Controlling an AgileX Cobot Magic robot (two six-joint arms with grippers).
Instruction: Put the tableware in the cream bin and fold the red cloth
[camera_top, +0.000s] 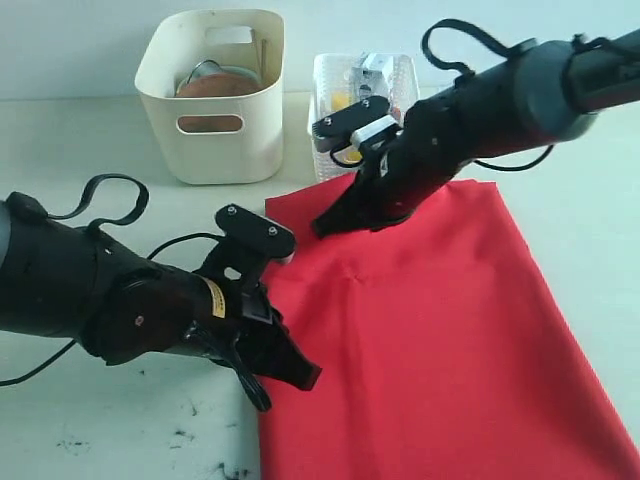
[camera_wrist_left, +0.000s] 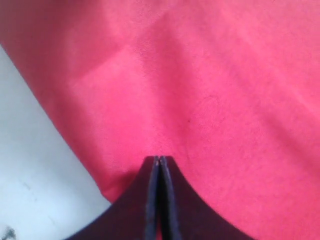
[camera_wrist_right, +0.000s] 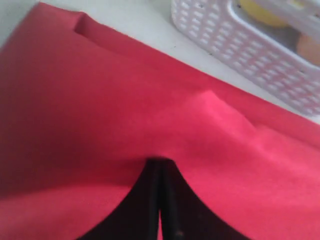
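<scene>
Pale surface (camera_top: 80, 150), scuffed with dark marks near the front edge, carries the red cloth (camera_top: 430, 340), which lies spread out and mostly flat across the right half, with faint creases near its middle. At the back stands the cream bin (camera_top: 215, 100), upright, with a round brown wooden plate (camera_top: 215, 86) and a metal rim showing inside it. Just beside the bin is a white lattice basket (camera_top: 345, 110) holding yellow and orange items, and the cloth's far edge lies close to its front. The left claw (camera_top: 305, 375) is low at the cloth's left edge, its jaws pressed together with the tips over the fabric. The right claw (camera_top: 322, 228) is down on the far left part of the cloth, jaws likewise together, and the fabric puckers slightly around its tips. Whether either claw has fabric pinched between its jaws cannot be told.
</scene>
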